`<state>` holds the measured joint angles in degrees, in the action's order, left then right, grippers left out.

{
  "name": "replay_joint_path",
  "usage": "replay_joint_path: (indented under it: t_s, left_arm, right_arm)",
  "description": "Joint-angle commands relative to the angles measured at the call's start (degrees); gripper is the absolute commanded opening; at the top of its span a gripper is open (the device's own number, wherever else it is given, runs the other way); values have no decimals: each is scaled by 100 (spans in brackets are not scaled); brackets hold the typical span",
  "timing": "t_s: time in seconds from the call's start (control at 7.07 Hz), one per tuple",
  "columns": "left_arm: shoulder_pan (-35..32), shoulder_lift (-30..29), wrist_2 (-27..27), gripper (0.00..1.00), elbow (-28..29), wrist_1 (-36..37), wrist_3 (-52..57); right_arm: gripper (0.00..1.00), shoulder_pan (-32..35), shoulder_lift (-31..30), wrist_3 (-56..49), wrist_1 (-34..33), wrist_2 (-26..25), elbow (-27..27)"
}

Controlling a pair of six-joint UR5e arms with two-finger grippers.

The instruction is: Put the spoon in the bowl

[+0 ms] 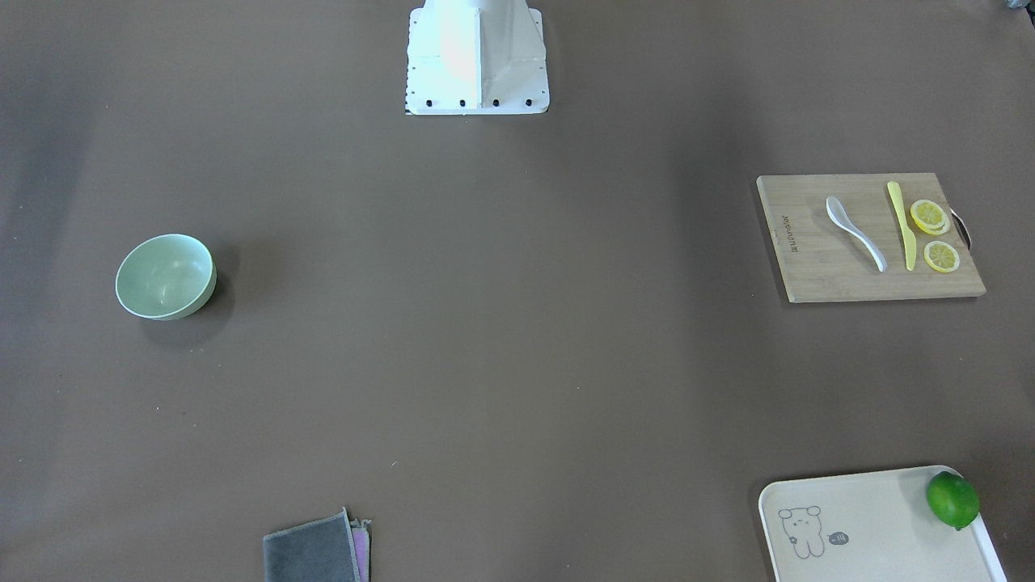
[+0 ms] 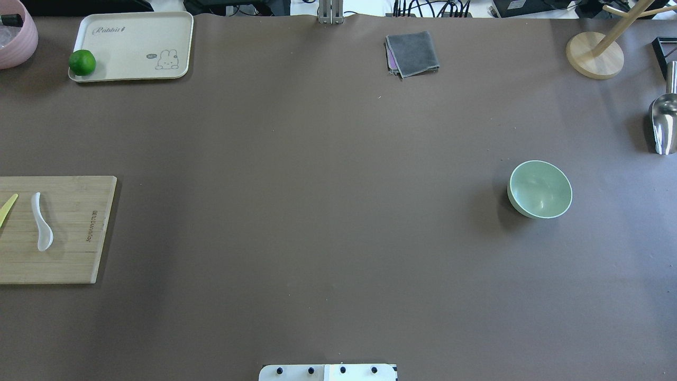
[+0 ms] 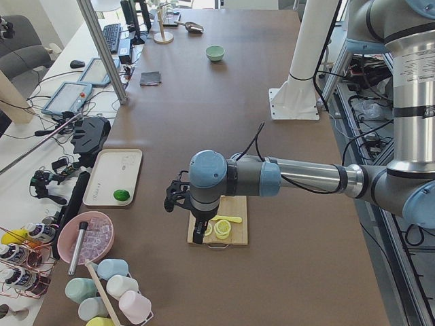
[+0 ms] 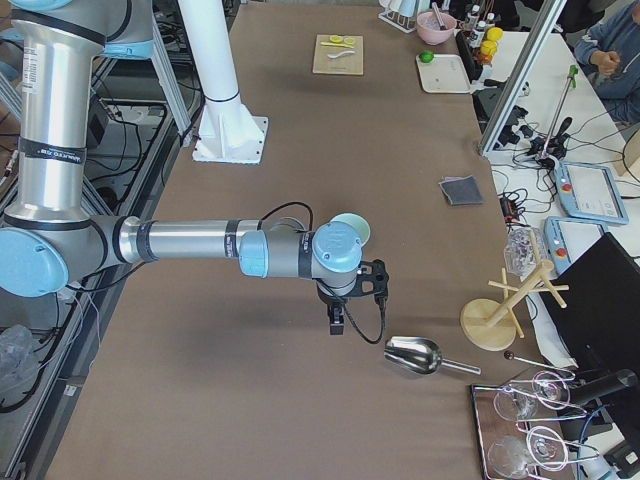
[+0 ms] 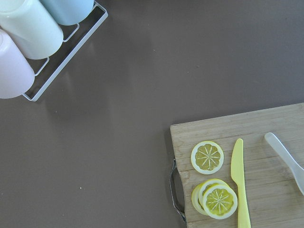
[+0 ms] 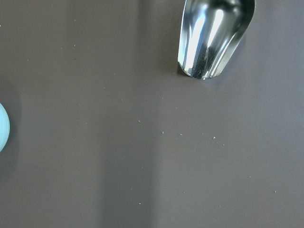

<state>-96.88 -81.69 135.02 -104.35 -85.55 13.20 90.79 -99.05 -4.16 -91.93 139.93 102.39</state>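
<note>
The white spoon [image 1: 855, 233] lies on a wooden cutting board [image 1: 817, 267] on the robot's left; it also shows in the overhead view [image 2: 41, 222] and at the left wrist view's right edge [image 5: 287, 159]. The mint-green bowl [image 1: 166, 276] stands empty on the robot's right side [image 2: 539, 189]. My left gripper [image 3: 198, 234] hangs over the board's outer end, by the lemon slices. My right gripper [image 4: 337, 322] hangs beyond the bowl [image 4: 352, 228], near a metal scoop. Both grippers show only in side views, so I cannot tell whether they are open or shut.
A yellow plastic knife [image 1: 901, 225] and lemon slices [image 1: 930, 216] lie beside the spoon. A cream tray [image 1: 873, 525] holds a lime [image 1: 952, 499]. A grey cloth [image 1: 315, 554], a metal scoop [image 2: 664, 124], a wooden stand [image 2: 595, 53] and a cup rack [image 5: 28, 33] sit around the edges.
</note>
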Motion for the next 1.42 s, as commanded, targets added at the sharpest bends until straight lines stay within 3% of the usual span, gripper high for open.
replay_joint_path:
  t_s: [0.0, 1.27]
  left_arm:
    - [2, 13, 6, 98, -68, -67, 24]
    - [2, 21, 77, 98, -103, -390, -11]
  right_arm:
    - [100, 0, 0, 3, 0, -1, 0]
    - [100, 26, -1, 12, 9, 16, 62]
